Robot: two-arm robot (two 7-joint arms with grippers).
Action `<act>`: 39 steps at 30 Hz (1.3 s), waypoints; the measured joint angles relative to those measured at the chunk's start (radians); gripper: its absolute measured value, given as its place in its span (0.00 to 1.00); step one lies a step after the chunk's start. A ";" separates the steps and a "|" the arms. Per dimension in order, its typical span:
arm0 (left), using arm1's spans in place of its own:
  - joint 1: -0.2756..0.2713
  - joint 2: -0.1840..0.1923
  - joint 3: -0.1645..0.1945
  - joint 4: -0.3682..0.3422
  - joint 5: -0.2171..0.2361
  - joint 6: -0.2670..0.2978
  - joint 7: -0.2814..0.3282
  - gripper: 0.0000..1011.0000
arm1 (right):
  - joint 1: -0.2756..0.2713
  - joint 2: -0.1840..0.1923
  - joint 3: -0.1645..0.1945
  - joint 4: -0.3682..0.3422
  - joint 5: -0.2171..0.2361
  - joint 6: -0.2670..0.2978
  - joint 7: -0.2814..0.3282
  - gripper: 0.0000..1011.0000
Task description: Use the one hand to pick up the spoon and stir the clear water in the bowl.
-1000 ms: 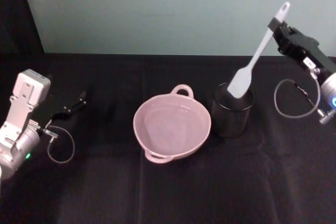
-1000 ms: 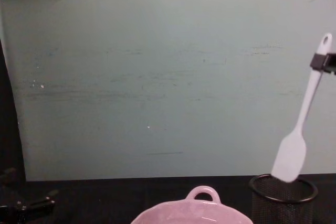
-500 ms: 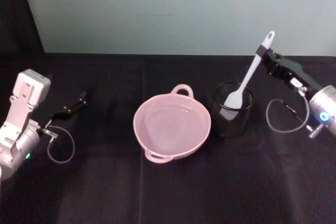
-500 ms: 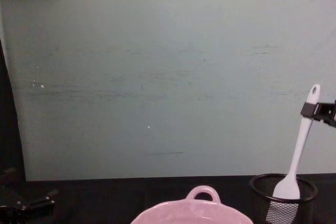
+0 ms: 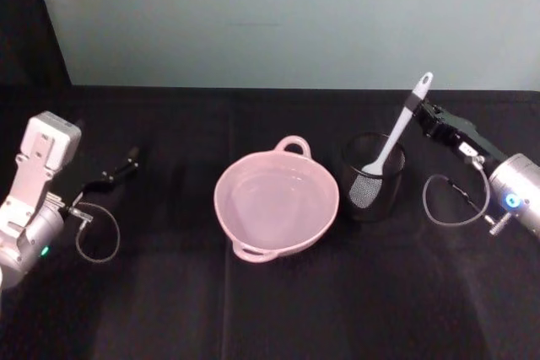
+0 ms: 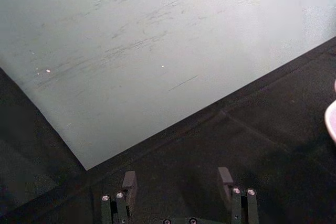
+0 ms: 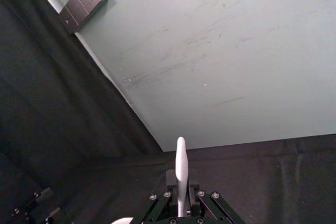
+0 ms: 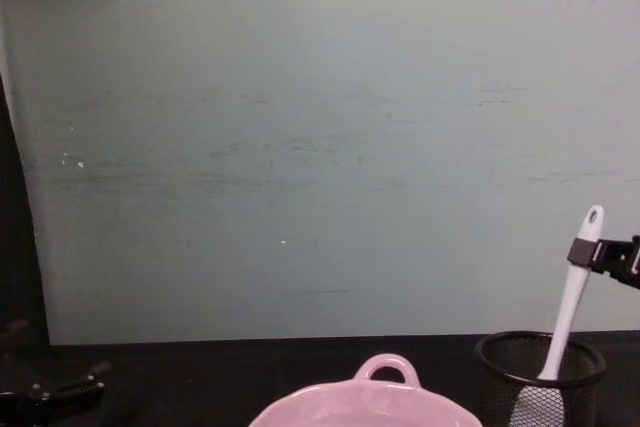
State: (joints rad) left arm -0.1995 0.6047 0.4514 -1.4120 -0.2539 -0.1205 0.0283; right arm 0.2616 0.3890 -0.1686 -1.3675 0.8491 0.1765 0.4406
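On a black-draped table (image 5: 270, 309) in front of a pale green wall, a wide pink bowl (image 5: 277, 202) with clear water sat at the centre, its loop handle toward the wall. Just to its right stood a black wire-mesh cup (image 5: 373, 176), close beside the bowl though whether they touched could not be told.

The right gripper (image 5: 422, 111) reached in from the right above the cup, its fingers clamped on the upper handle of the white spoon (image 5: 391, 140), just below the small hole in its tip. The spoon leaned toward that gripper, with its flat head (image 8: 536, 409) down inside the mesh cup. A second earlier the spoon had been held high, its head barely above the cup's rim; it had since been lowered steadily into the cup. That suggested the spoon was being returned to its holder, so the stirring was probably finished or abandoned, leaving only the release.

The left gripper (image 6: 178, 182) stayed parked at the far left of the table, well apart from the bowl, its fingers spread and holding nothing.
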 joint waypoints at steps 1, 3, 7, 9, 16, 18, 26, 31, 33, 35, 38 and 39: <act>0.000 0.000 0.000 0.000 0.000 0.000 0.000 1.00 | 0.001 0.002 -0.002 0.004 0.001 -0.002 0.002 0.12; 0.000 0.000 0.000 0.000 0.000 0.000 0.000 1.00 | 0.005 0.006 -0.007 0.015 0.007 -0.007 0.009 0.11; 0.000 0.000 0.000 0.000 0.000 0.000 0.000 1.00 | 0.005 0.005 -0.007 0.015 0.006 -0.007 0.009 0.12; 0.000 0.000 0.000 0.000 0.000 0.000 0.000 1.00 | 0.005 0.005 -0.006 0.014 0.006 -0.007 0.009 0.12; 0.000 0.000 0.000 0.000 0.000 0.000 0.000 1.00 | 0.004 0.004 -0.006 0.012 0.006 -0.006 0.008 0.17; 0.000 0.000 0.000 0.000 0.000 0.000 0.000 1.00 | 0.004 0.004 -0.005 0.012 0.006 -0.006 0.008 0.21; 0.000 0.000 0.000 0.000 0.000 0.000 0.000 1.00 | 0.004 0.003 -0.005 0.011 0.005 -0.005 0.007 0.46; 0.000 0.000 0.000 0.000 0.000 0.000 0.000 1.00 | 0.003 0.003 -0.004 0.011 0.004 -0.005 0.007 0.62; 0.000 0.000 0.000 0.000 0.000 0.000 0.000 1.00 | 0.003 0.003 -0.004 0.010 0.004 -0.005 0.007 0.69; 0.000 0.000 0.000 0.000 0.000 0.000 0.000 1.00 | 0.003 0.003 -0.004 0.010 0.004 -0.005 0.007 0.74; 0.000 0.000 0.000 0.000 0.000 0.000 0.000 1.00 | 0.003 0.003 -0.004 0.010 0.004 -0.005 0.007 0.84; 0.000 0.000 0.000 0.000 0.000 0.000 0.000 1.00 | 0.003 0.003 -0.004 0.010 0.004 -0.005 0.007 0.85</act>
State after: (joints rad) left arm -0.1995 0.6047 0.4514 -1.4120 -0.2539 -0.1205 0.0283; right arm 0.2648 0.3917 -0.1730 -1.3579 0.8528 0.1718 0.4471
